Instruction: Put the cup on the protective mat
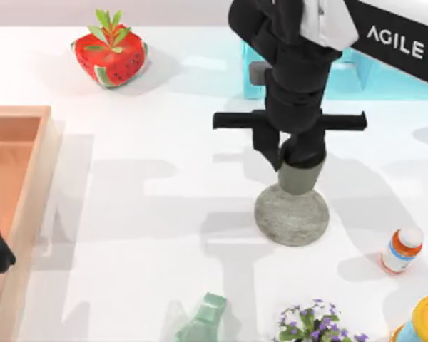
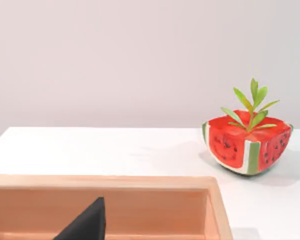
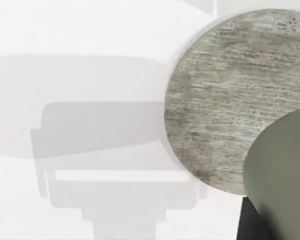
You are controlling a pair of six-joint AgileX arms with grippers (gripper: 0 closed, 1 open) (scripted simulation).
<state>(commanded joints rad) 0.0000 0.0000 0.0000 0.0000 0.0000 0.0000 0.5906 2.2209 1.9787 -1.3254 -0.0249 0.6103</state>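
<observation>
While the right arm reached down over the middle of the desk [image 1: 164,142] in the top view, its right pincer [image 1: 302,158] was pinching the cup [image 1: 300,178] by the upper part, with the cup hanging directly beneath it. Just below the cup lay the protective mat [image 1: 292,214], and the cup's base overlapped the mat's far edge; whether it touched the mat I could not tell. Judged from that, the carry looked nearly finished, with the set-down and release left to do. Counted here: one cup, one mat, one watermelon planter [image 1: 110,53] well off to the pincer's left and beyond it, one wooden tray [image 1: 18,185] at the desk's left edge, one pill bottle [image 1: 401,250] to the pincer's right and nearer, one flower bunch [image 1: 314,324], one pale green angular object [image 1: 203,320], one blue and yellow container [image 1: 424,320] and one blue box [image 1: 357,75] behind the arm.

From the left wrist view, the left pincer [image 2: 85,225] sat parked over the tray [image 2: 140,182], showing as a single dark tip; I could not tell how its fingers stood. One planter [image 2: 247,145] stood beyond.

From the right wrist view, the cup's wall [image 3: 282,175] sat close against the camera, with the mat [image 3: 225,95] lying under and beyond it.
</observation>
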